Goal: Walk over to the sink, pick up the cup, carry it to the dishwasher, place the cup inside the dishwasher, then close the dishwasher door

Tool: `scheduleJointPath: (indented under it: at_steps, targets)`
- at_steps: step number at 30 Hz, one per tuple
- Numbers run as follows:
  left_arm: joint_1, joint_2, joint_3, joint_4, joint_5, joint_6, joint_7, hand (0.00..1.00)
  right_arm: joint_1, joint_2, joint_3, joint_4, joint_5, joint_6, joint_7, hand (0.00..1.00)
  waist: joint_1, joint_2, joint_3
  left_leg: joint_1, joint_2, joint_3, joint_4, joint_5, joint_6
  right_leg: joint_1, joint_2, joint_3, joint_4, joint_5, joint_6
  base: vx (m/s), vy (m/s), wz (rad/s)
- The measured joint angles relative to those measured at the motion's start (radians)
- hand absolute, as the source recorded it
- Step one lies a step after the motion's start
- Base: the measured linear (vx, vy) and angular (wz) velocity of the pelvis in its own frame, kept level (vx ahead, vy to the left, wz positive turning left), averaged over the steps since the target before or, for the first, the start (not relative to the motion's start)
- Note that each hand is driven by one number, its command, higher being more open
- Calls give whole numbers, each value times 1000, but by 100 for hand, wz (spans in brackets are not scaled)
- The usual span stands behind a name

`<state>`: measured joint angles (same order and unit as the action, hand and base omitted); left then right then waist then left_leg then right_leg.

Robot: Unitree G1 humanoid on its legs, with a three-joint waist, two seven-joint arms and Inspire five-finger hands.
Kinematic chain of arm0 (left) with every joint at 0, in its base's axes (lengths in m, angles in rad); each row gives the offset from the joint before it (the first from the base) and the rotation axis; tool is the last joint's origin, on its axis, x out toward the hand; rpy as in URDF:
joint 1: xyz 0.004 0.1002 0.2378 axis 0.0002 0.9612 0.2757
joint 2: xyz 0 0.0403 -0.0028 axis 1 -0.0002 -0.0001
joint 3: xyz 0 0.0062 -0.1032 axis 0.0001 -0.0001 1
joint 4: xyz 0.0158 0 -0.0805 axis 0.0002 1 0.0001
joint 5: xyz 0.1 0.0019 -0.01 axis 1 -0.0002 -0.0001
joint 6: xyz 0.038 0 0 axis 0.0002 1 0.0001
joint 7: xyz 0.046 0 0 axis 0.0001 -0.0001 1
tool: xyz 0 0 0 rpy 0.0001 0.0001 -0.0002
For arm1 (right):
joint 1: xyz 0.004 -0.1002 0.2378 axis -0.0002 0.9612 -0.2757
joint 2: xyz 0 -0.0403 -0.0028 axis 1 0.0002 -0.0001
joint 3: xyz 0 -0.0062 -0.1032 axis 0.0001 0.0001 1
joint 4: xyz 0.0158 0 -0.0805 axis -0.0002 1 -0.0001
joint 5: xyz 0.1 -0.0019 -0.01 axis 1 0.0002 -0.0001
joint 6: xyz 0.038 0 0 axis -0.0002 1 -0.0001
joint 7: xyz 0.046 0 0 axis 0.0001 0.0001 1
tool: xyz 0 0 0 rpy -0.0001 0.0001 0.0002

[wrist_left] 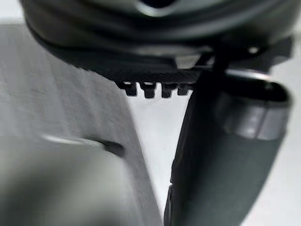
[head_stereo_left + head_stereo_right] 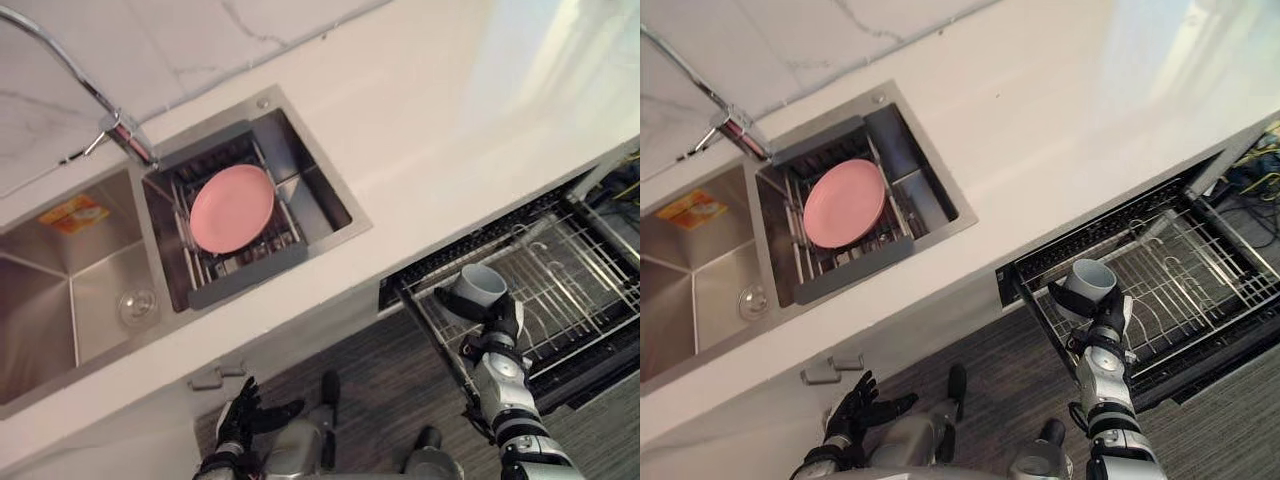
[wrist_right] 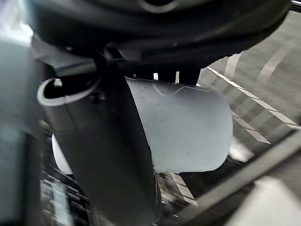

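White stone countertop (image 2: 430, 130) runs beyond the right hand (image 2: 503, 322), with a stainless double sink (image 2: 60, 300) set into it well off to that hand's left. Directly under and ahead of the hand, the dishwasher's wire rack (image 2: 575, 265) stands pulled out, ready to be loaded. A pink plate (image 2: 232, 207) rests in the sink's drainer, far from either hand.

The grey cup (image 2: 481, 287) is in the right hand, fingers and thumb wrapped round its side, and it is held just above the rack's near corner; the wall grip seems chosen to leave base and rim clear for setting down. Its mouth faces up, tipped slightly toward the counter, so its long axis looks near upright. The left hand (image 2: 238, 415) hangs low by the cabinet front, fingers loosely spread and holding nothing.
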<state>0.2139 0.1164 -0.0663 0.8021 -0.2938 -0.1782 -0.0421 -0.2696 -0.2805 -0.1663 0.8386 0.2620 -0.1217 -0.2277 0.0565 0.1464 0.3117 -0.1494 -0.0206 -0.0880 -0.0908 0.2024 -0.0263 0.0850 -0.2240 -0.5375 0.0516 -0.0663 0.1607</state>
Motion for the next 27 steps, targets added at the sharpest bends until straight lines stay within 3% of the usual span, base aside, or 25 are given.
scheduleJointPath:
  at_steps: [3, 4, 10, 14, 17, 20, 23, 27]
  targets:
    - [0, 4, 1, -12, -6, 17, -3, 100, -20, -34, -4, 49, -12, 45, 7, 0, 16, -2, 22, -19, -10, -41, 2, 11, -1, 3, 0, -42, 7, -5, -2, -16, 0, 34]
    - [-1, 9, -1, -13, -4, 20, -4, 100, -38, -48, -2, 63, -25, 57, 23, 100, 16, -5, 27, -19, -12, -44, 2, 13, 0, 3, -3, -44, 15, -7, -5, -18, 14, 21]
    - [-6, 15, -3, -14, -3, 22, -9, 100, -93, -83, 16, 124, -83, 89, 67, 100, 16, -7, 40, -18, -17, -62, -3, 25, 0, 3, -8, -56, 42, -24, -10, -56, 20, 9]
    - [-29, 21, -4, -12, -3, 25, -12, 100, -145, -93, 40, 161, -113, 99, 48, 100, 28, -7, 69, -21, -8, -65, -4, 22, -7, -2, 0, -59, 60, -37, -16, -118, 3, 3]
    - [-41, 23, -6, -10, -3, 26, -12, 100, -172, -93, 66, 169, -229, 107, -4, 100, 34, -9, 71, -41, -2, -50, -4, 22, -5, -26, 0, -54, 70, -38, -19, -34, -6, -3]
    - [-47, 30, -12, -11, -4, 18, -11, 100, -199, -96, 117, 170, -445, 152, -32, 100, 38, -18, 79, -46, 0, -43, -3, 34, -3, -35, -6, -48, 75, -34, -12, 19, -20, -3]
    - [-50, 37, -15, -16, -13, 18, -11, 100, -233, -99, 137, 169, -461, 205, -22, 100, 39, -29, 86, -42, -2, -37, 0, 35, -2, -34, -9, -39, 75, -33, -10, 0, 0, 0]
    - [-50, 39, -20, -16, -21, 23, -8, 100, -231, -105, 138, 169, -455, 226, 14, 100, 41, -34, 89, -18, -2, -18, 1, 33, -3, -17, -10, -21, 74, -33, -10, -16, -3, -10]
